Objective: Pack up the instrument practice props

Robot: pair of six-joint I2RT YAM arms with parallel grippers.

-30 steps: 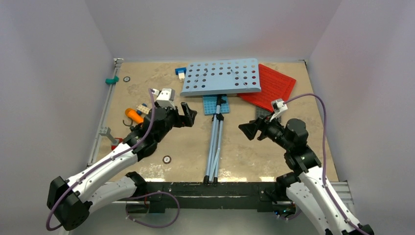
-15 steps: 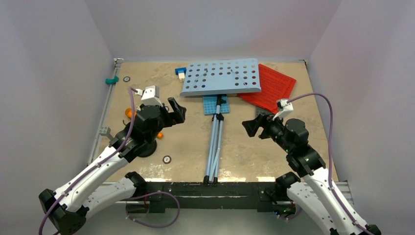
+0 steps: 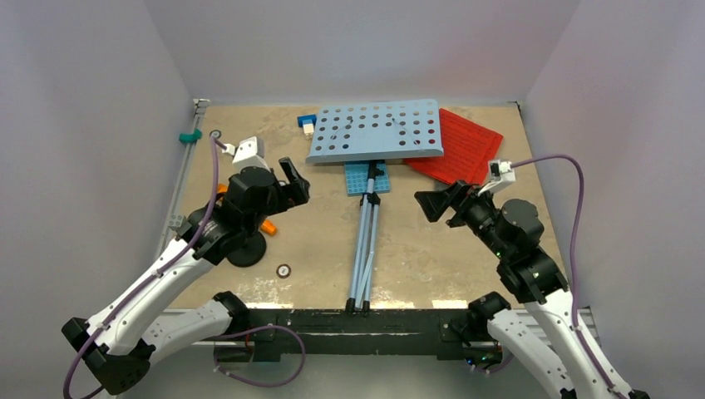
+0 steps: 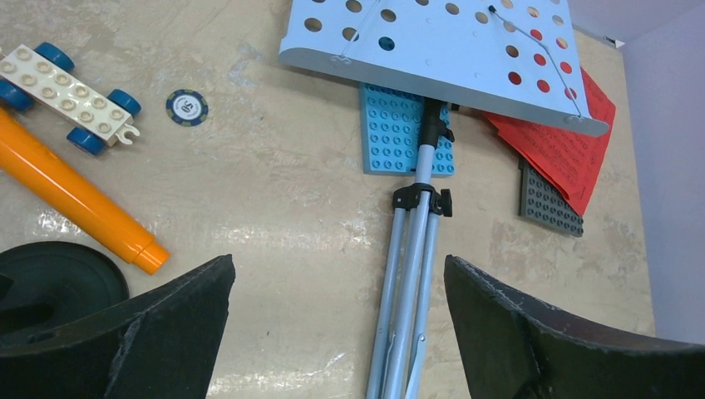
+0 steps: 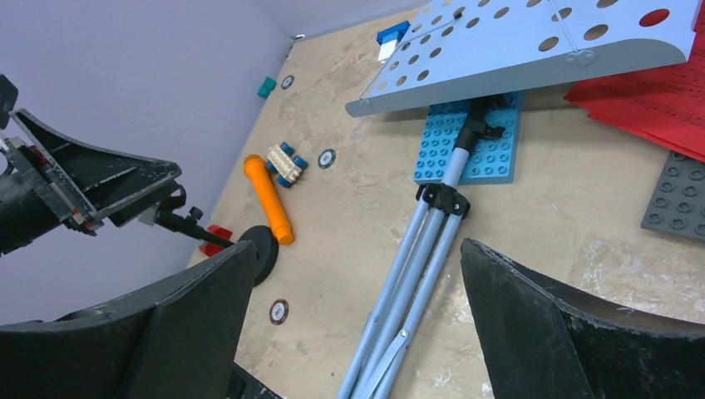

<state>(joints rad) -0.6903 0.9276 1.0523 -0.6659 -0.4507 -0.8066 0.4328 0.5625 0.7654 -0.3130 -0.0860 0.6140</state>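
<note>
From above, the pale-blue perforated music stand (image 3: 376, 130) lies flat down the middle of the desk (image 3: 316, 241). Its panel is toward the far edge and its folded grey tripod legs (image 3: 363, 253) reach the near edge. The red sheet-music pages (image 3: 467, 145) lie by the far right corner, one edge tucked under the panel. A blue studded brick plate (image 3: 358, 178) lies under the stand's neck. The left claw (image 3: 294, 183) hangs spread and empty, left of the legs. Its arm covers most of the orange toy microphone (image 3: 268, 226), whose black round base (image 3: 247, 250) shows near the left edge. The right claw (image 3: 434, 204), also wide apart with nothing in it, hangs right of the legs, near the pages. A teal clamp (image 3: 191, 135) sits at the far left corner.

The left wrist view shows the microphone lying on its side, just beside a small wheeled brick car (image 4: 66, 100). A round disc (image 4: 186, 106) lies near the car. A grey studded plate (image 4: 546, 202) pokes out from under the pages' near corner.

In the right wrist view, a second disc (image 5: 278, 311) lies near the base and a red clamp (image 5: 218, 235) sits at the left edge.
</note>
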